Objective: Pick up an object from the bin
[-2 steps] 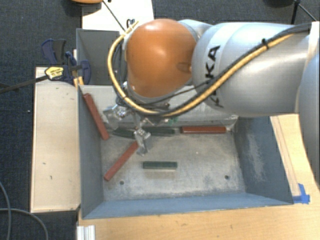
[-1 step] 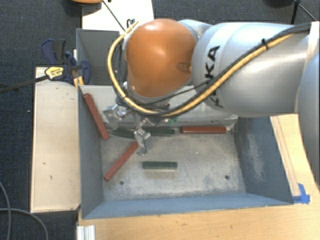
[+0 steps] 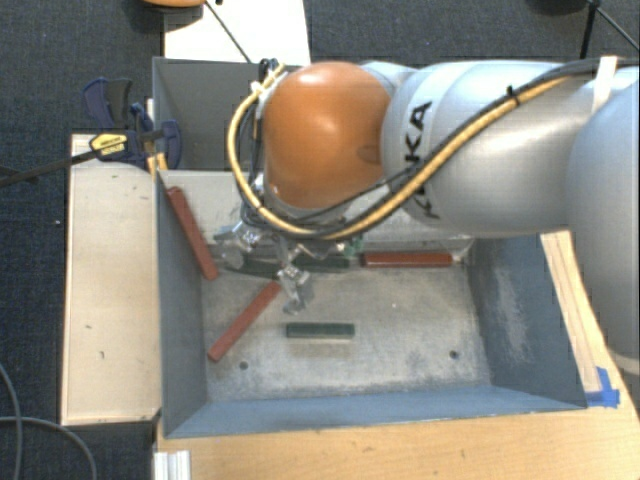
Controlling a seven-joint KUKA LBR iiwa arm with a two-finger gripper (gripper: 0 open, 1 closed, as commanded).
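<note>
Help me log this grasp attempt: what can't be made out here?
Camera view, all hidden by the arm:
Gripper: largely under the orange wrist cover; any grasp is unclear.
Dark piece beside it: robot part or loose thing, unclear.
Bin back wall: mostly blocked.

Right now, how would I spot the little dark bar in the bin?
Find the grey metal bin, then look at the middle of its floor, just below the robot's gripper. The small dark bar lies flat there. Its neighbours are long reddish-brown sticks; it is short and nearly black.
</note>
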